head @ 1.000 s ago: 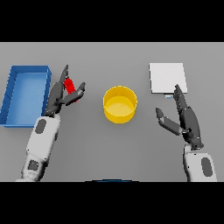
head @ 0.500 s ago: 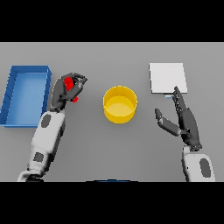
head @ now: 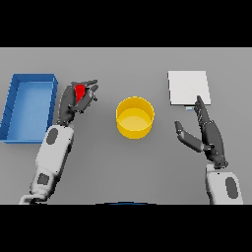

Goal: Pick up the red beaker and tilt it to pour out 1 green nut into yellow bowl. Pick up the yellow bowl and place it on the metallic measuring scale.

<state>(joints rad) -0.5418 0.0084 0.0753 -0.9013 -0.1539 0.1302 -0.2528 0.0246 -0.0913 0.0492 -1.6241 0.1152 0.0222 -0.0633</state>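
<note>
The red beaker (head: 79,92) is in my left hand (head: 74,100), whose fingers are curled round it, left of the yellow bowl (head: 135,117). The beaker is mostly hidden by the fingers, and no green nut shows. The yellow bowl stands at the table's middle and looks empty. The metallic measuring scale (head: 188,87) is a pale square plate at the back right. My right hand (head: 208,136) is open, fingers straight, right of the bowl and just in front of the scale.
A blue tray (head: 12,106) lies at the left edge of the table, close beside my left arm.
My left hand has closed its fingers round the red beaker and shifted slightly toward the bowl. The right hand has barely moved.
</note>
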